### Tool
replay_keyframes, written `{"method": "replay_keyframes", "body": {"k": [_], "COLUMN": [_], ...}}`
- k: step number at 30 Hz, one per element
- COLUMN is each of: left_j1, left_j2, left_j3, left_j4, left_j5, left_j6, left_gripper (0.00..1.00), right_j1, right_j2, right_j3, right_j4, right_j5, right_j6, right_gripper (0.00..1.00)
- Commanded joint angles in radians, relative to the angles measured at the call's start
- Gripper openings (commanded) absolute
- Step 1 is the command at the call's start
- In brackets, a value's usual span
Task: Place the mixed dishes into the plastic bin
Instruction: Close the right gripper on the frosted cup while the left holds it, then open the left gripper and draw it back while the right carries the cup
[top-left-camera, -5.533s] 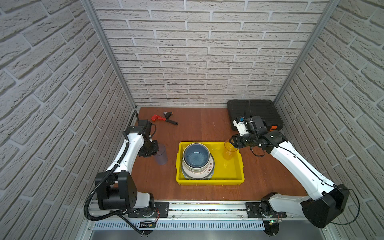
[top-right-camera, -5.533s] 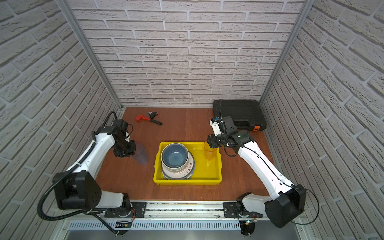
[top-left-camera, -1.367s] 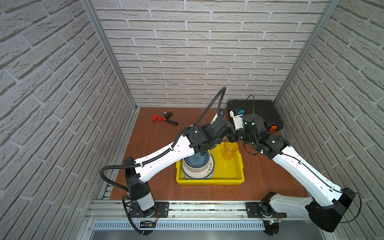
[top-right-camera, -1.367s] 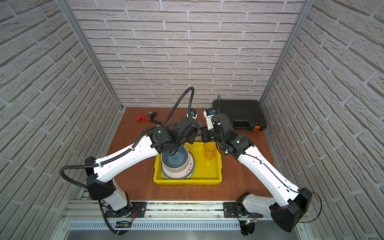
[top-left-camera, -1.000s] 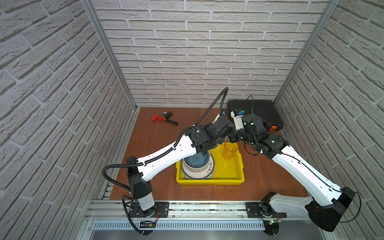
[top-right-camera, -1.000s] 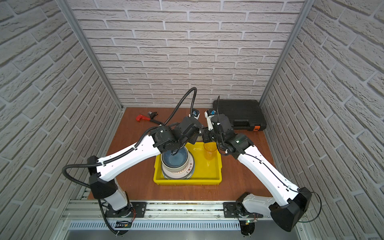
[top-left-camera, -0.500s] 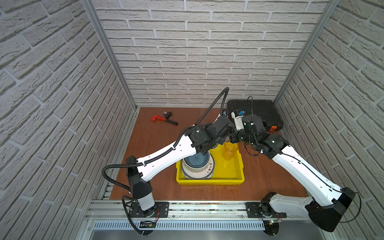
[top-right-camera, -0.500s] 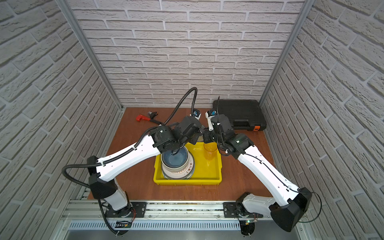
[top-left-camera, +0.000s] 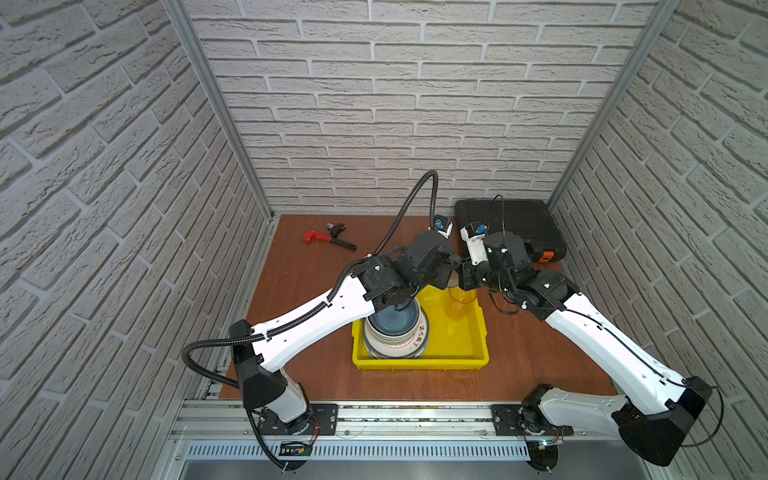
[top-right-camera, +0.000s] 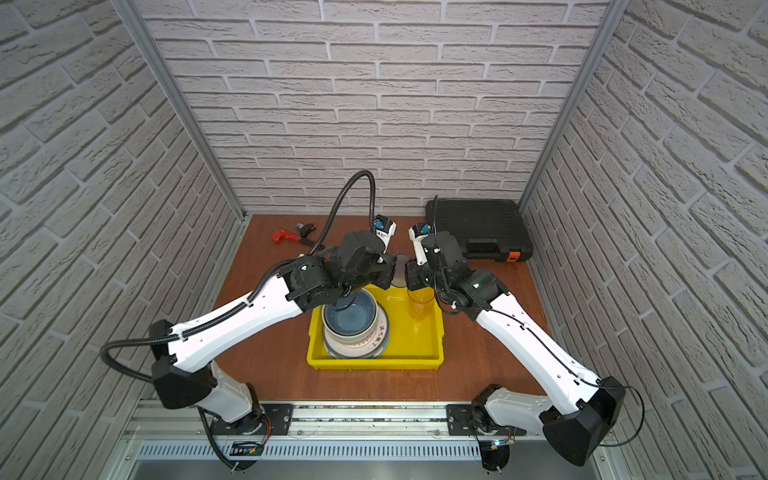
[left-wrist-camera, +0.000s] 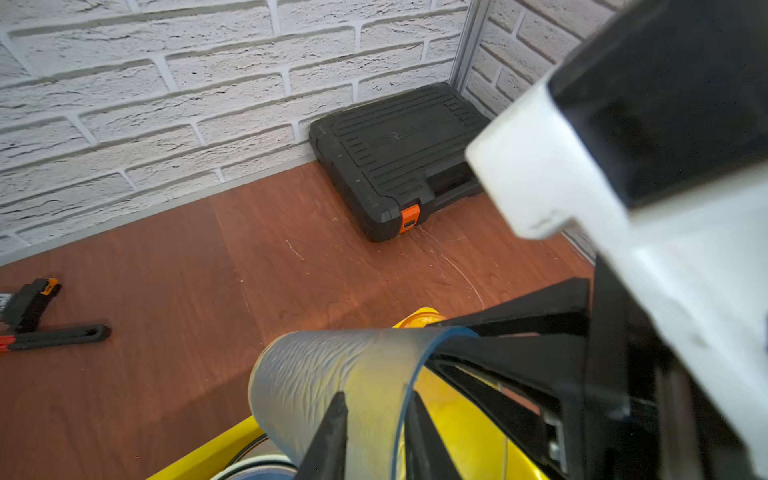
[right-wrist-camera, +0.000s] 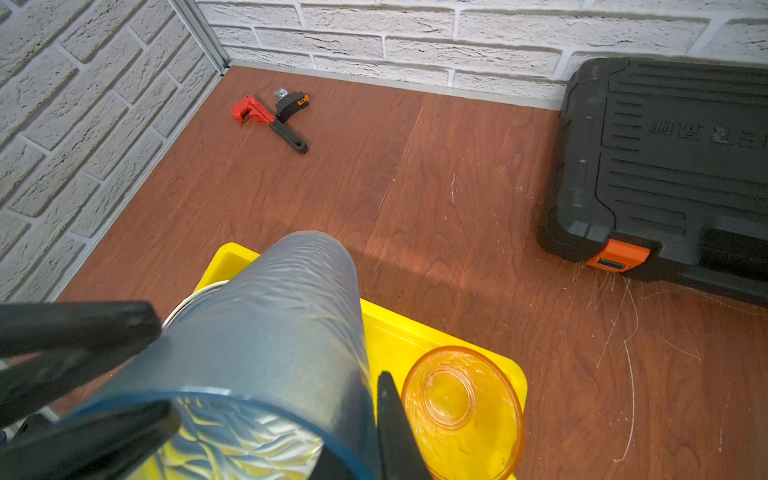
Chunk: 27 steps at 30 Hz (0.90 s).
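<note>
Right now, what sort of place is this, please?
Probably a robot test cell, not a kitchen: brick-pattern panels wall in a wooden table, with left arm and right arm bolted to a metal rail.

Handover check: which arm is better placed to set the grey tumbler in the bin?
Right. The right tool pinches the grey tumbler above the bin's rim; the left tool stands open.

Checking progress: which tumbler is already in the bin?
The orange tumbler, standing upright in the bin; the blue tumbler is held sideways in the air.
</note>
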<state>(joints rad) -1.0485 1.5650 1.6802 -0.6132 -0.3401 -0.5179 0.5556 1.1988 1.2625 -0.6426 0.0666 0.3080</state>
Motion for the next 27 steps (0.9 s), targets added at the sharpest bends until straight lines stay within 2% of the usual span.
{"method": "replay_keyframes", "body": {"k": [1,4,9,15,18,23,27], "left_j1": [0.021,0.042,0.107,0.141,0.156,0.187,0.206], "left_j2": [-0.039,-0.077,-0.162,-0.262,-0.31,-0.376,-0.446], "left_j3": [-0.051,-0.097,-0.207,-0.287,-0.328,-0.372,-0.421], "left_j4": [0.066,0.093,0.182,0.179,0.187,0.17,0.18], "left_j5": [0.087,0.135,0.337,0.359,0.362,0.363,0.366], "left_j6": [-0.046,-0.057,-0.082,-0.066,-0.072,-0.066,-0.037], "left_gripper": [0.25,0.25,0.3,0.36,0.45,0.51,0.68], "right_j1": [0.013,0.013,0.013,0.013,0.013,0.014,0.013], "right_j2": [-0.048,-0.048,-0.049,-0.058,-0.062,-0.071,-0.083], "right_j3": [0.006,0.005,-0.004,-0.006,-0.008,-0.002,-0.002], "right_j4": [0.097,0.095,0.093,0.09,0.079,0.034,-0.005], "right_j5": [-0.026,-0.024,-0.018,-0.017,-0.018,-0.024,0.001], "right_j6": [0.019,0.016,0.014,0.011,0.008,-0.012,-0.033], "right_gripper": [0.07,0.07,0.07,0.07,0.07,0.07,0.07]}}
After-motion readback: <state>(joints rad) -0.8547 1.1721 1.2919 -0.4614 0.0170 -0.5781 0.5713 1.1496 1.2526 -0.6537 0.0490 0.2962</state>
